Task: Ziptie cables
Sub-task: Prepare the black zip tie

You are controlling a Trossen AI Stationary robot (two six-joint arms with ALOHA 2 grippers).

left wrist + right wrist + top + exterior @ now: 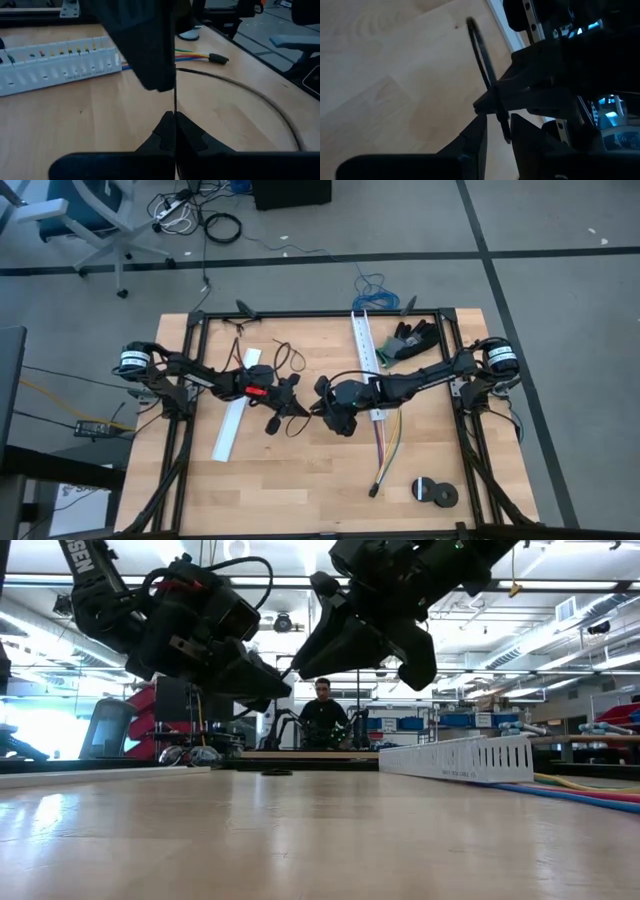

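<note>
A thin black ziptie (481, 52) hangs above the middle of the table between my two grippers. My left gripper (175, 125) is shut on it. My right gripper (499, 134) faces the left one, its fingers on either side of the strip's free end (506, 131), and a gap shows beside the strip. The ziptie's other part bows out in a wide curve (250, 92). The cables (386, 442), yellow, blue and pinkish, lie on the table by the white slotted channel (364, 360), their dark end (375, 490) toward the near edge. My left gripper pinches the ziptie's strip (175, 107) between its two fingertips, coming roughly level from the table's left side and lying across the strip. The strip runs on from the pinch toward my right gripper, clear of the table.
A second white channel (235, 420) lies at the left. More thin black strips (288, 358) lie at the far middle. A dark glove (410, 340) lies at the far right, and two black tape rolls (435, 492) at the near right. A person (322, 715) sits beyond the table.
</note>
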